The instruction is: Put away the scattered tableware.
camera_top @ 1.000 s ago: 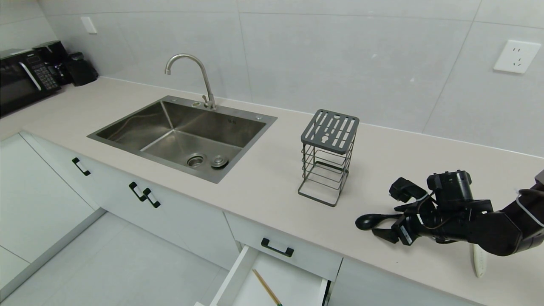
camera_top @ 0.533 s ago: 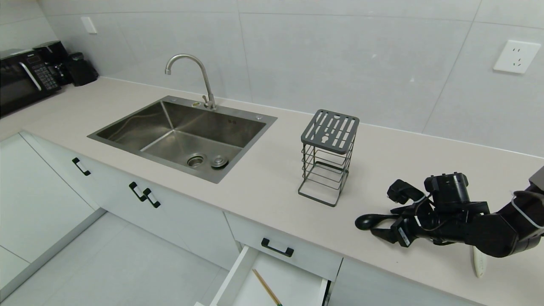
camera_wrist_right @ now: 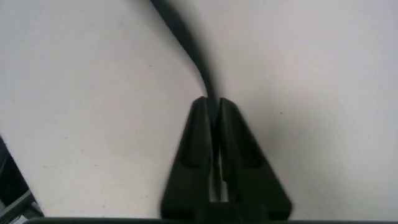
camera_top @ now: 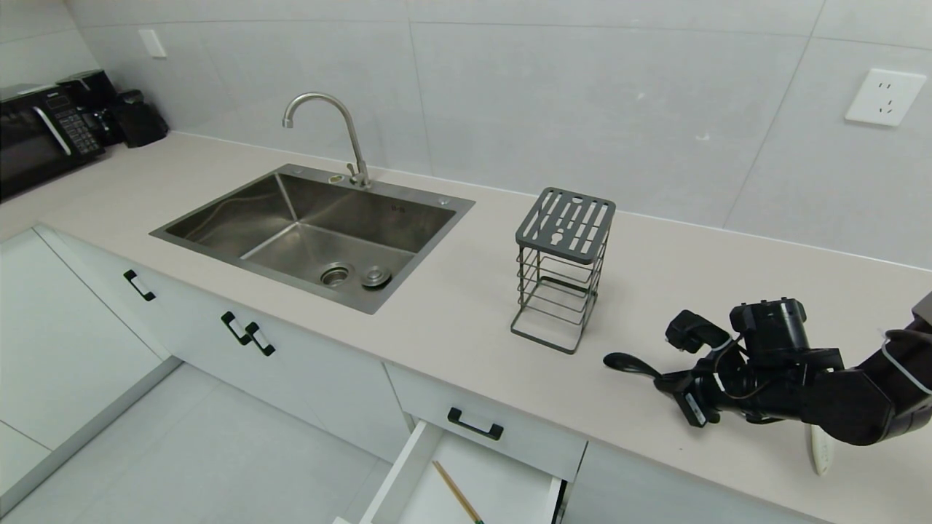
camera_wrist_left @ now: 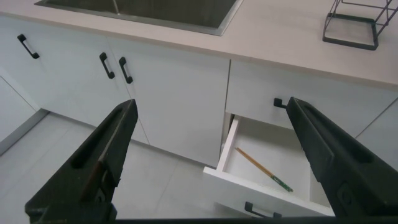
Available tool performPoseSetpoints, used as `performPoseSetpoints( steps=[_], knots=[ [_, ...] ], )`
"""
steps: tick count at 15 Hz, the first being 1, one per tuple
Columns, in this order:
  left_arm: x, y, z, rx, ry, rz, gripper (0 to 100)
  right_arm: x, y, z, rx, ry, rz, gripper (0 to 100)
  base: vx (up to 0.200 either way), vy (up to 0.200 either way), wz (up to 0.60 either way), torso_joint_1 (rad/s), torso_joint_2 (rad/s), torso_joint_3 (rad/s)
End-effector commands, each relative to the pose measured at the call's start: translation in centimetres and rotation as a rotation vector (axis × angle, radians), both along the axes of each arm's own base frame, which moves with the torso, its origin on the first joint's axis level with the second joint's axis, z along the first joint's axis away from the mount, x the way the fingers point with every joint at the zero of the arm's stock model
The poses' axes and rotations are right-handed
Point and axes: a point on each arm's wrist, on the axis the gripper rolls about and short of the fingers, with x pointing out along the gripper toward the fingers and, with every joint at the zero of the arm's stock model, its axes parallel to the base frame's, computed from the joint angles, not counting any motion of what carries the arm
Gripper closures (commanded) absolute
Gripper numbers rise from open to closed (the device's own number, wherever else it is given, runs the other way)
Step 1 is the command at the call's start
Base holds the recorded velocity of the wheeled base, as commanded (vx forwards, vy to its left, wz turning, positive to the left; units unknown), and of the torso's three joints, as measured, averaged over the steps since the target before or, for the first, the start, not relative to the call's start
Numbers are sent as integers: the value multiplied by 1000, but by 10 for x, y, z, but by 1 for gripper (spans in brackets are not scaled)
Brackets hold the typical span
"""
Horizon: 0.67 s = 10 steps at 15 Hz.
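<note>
A black spoon (camera_top: 625, 362) lies on the pale countertop (camera_top: 466, 313) at the right, its bowl pointing toward the wire rack. My right gripper (camera_top: 673, 382) is shut on its handle; in the right wrist view the fingertips (camera_wrist_right: 211, 107) pinch the thin black handle (camera_wrist_right: 186, 43). My left gripper (camera_wrist_left: 210, 106) stands open with nothing between its fingers, out in front of the cabinets over the floor. Beneath it is the open drawer (camera_wrist_left: 227, 158), which holds a wooden stick with a green tip (camera_wrist_left: 262, 169).
A dark wire rack (camera_top: 564, 269) stands on the counter left of the spoon. The steel sink (camera_top: 451, 207) and faucet (camera_top: 328, 120) lie further left. A white utensil (camera_top: 820, 445) lies by the counter's front edge under my right arm. The open drawer (camera_top: 397, 477) juts out below.
My right gripper has shut on the spoon's handle. The left arm has not moved.
</note>
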Motion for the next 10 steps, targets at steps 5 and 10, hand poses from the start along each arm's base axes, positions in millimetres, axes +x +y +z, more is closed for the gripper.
performPoseSetpoints(
  steps=[5,10],
  knots=[
    [0,0,0,-1,1,0,0,-19,2,26,0,-77,25,100,0,0,0,0,0,0],
    [0,0,0,-1,1,0,0,-56,24,40,1,-106,109,100,0,0,0,0,0,0]
  ],
)
